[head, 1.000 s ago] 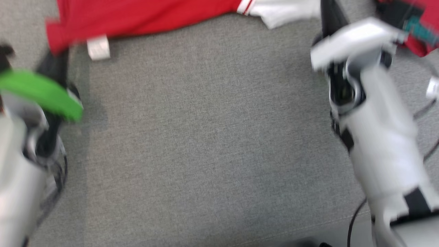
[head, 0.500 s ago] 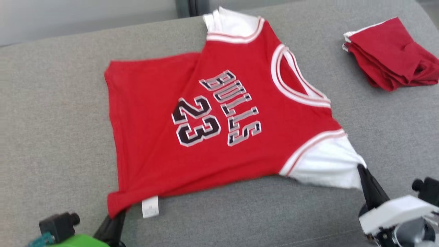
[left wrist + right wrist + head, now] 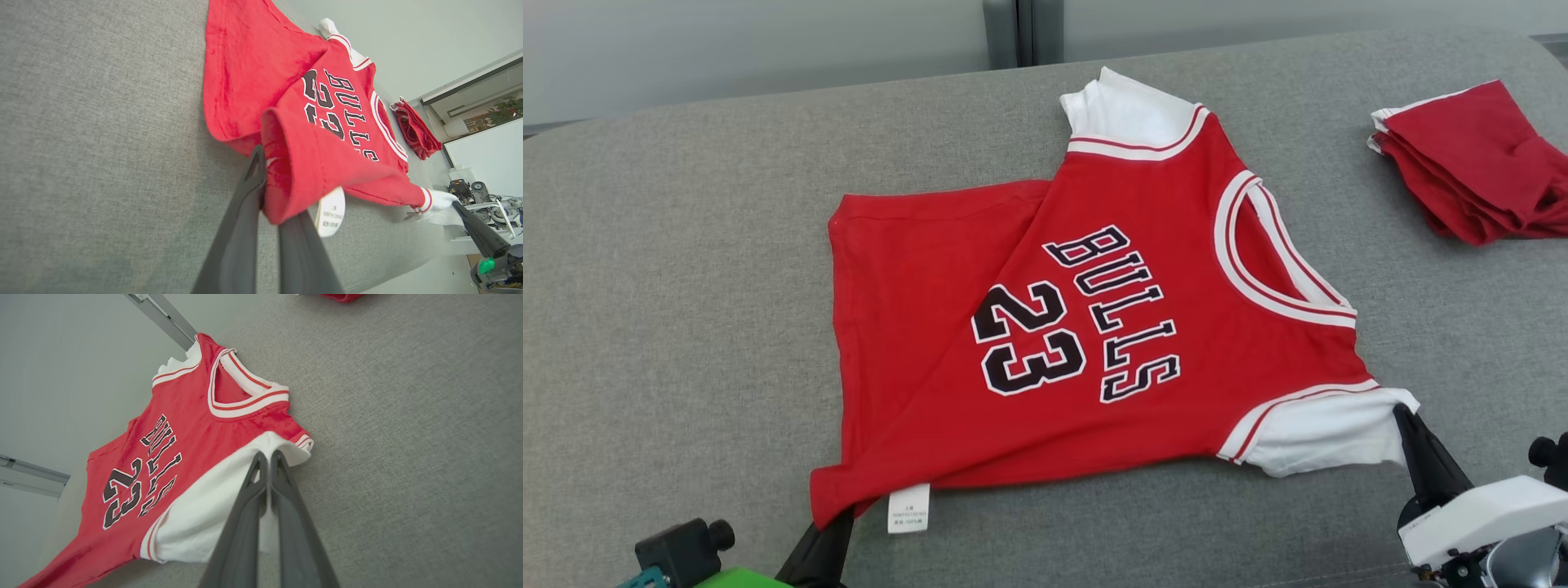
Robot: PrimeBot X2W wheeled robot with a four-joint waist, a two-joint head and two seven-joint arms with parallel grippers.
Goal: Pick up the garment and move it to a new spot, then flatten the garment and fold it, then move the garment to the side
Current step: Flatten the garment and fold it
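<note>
The red jersey point(image 3: 1045, 327), printed BULLS 23, is spread on the grey cloth-covered table point(image 3: 686, 286). Its hem corner is pinched by the left hand point(image 3: 837, 523), and its near white sleeve by the right hand point(image 3: 268, 457). A folded red garment point(image 3: 1470, 163) is seen well apart, far right.

long dark grey fingers point(image 3: 245, 522) with pointy tips. behind them, a white block point(image 3: 1478, 510), green cover point(image 3: 737, 580), black box point(image 3: 678, 551).

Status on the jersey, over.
Left pincer shut on jersey hem, right pincer on its white sleeve. Jersey front-up on grey cushion, not flat. Folded red cloth far right, apart.
</note>
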